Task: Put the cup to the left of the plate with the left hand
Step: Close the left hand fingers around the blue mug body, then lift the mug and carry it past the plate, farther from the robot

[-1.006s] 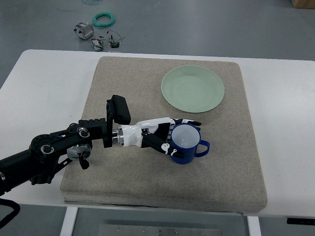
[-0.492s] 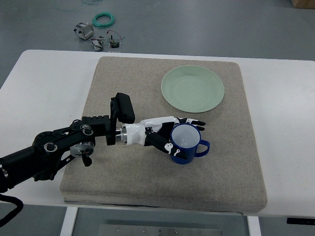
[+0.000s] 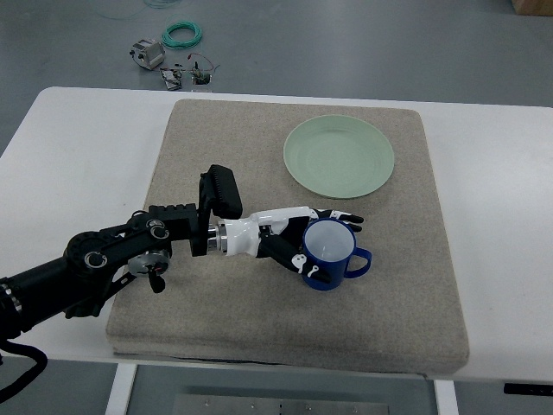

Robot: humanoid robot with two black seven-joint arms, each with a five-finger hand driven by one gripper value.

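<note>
— Since a second ago, what has moved?

— Only slightly: the left hand (image 3: 298, 240) and its black arm have slid a little toward 3 o'clock, and the blue ceramic cup with a pale inside (image 3: 328, 255) has gone with it.

— How is the hand set?

— Its black-and-white fingers (image 3: 304, 264) curl around the cup's left wall, one reaching over the far rim, so it is closed on the cup.

— Where does the cup sit from the hand?

— At the hand's 3 o'clock, upright on the beige square fabric mat (image 3: 259, 328), handle pointing to 3 o'clock.

— And beyond that?

— A round pale green plate (image 3: 339, 156) lies at the cup's 12 o'clock, apart from it. The mat covers a white table (image 3: 78, 147).
</note>
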